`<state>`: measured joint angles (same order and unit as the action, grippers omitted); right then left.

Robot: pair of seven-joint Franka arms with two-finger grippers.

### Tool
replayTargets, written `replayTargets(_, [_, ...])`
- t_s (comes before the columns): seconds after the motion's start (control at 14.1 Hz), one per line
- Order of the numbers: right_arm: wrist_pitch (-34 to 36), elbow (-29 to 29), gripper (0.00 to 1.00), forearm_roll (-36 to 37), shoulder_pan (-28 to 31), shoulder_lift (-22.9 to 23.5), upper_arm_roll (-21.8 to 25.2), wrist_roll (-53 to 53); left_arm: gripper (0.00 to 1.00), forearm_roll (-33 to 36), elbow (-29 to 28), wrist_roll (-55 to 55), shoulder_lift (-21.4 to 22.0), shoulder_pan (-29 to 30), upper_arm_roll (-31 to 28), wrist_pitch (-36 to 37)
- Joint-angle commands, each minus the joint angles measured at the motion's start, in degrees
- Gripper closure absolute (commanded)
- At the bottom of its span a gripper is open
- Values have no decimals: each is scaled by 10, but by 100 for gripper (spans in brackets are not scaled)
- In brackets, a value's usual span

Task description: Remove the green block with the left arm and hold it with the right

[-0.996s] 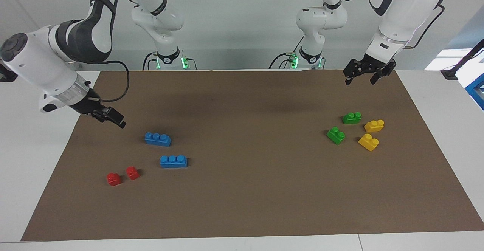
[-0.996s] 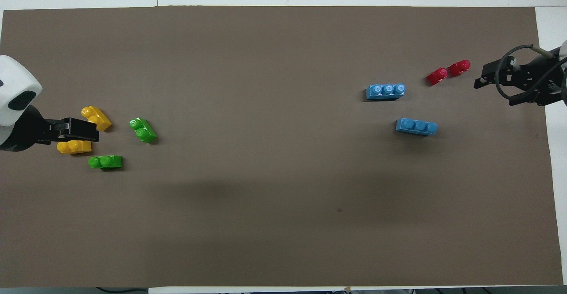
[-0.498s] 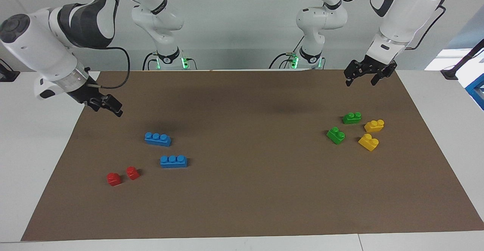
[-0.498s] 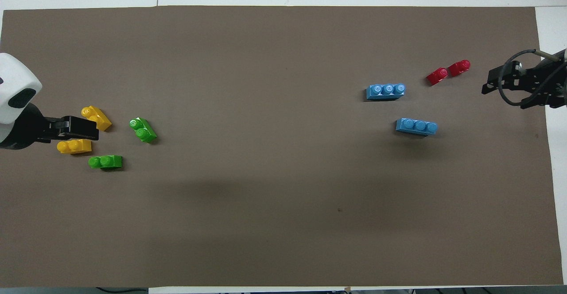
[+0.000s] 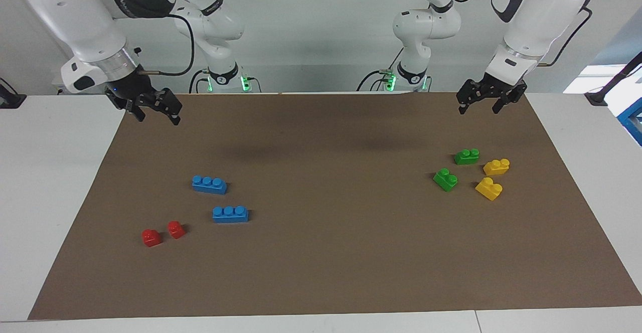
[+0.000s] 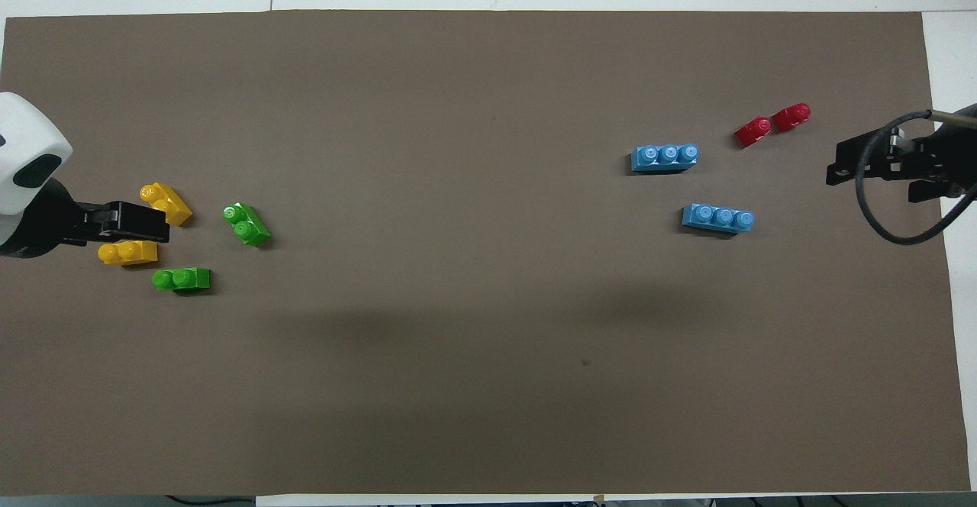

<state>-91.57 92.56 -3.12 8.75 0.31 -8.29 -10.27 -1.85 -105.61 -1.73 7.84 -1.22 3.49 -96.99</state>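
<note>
Two green blocks lie on the brown mat toward the left arm's end: one nearer the robots [image 5: 466, 156] [image 6: 182, 279], the other [image 5: 445, 179] [image 6: 246, 224] farther out. My left gripper [image 5: 479, 106] [image 6: 141, 222] hangs open and empty in the air above the mat, over the green and yellow blocks. My right gripper [image 5: 156, 115] [image 6: 878, 179] is open and empty, raised over the mat toward the right arm's end.
Two yellow bricks [image 5: 496, 166] [image 5: 489, 188] lie beside the green blocks. Two blue three-stud bricks [image 5: 209, 184] [image 5: 229, 214] and two small red bricks [image 5: 151, 237] [image 5: 176, 229] lie toward the right arm's end.
My right gripper has risen and drawn back toward the robots, away from the blue and red bricks. The left gripper has barely moved. No brick has moved.
</note>
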Motion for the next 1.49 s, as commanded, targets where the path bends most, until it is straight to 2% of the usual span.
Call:
replayTargets(0.0, [11,7,2,15,-14,-13,-1,11,0,-6,7,10,-1,4,-1,10])
replayTargets(0.28, [11,12,2,15,1,-14,2,16,0,-5,7,12,-1,10,-1,11])
replayTargets(0.5, [-21,46,2,15,-10,-30,1,5,0,-6,7,10,0,13,-1,10])
replayTargets(0.92, [-17,38,2,15,-17,-27,2,-13,0,-6,7,9,0,13,0,9])
replayTargets(1.42, [-53,68,0,14,-15,-35,1,-20,0,-6,7,9,-1,13,0,7])
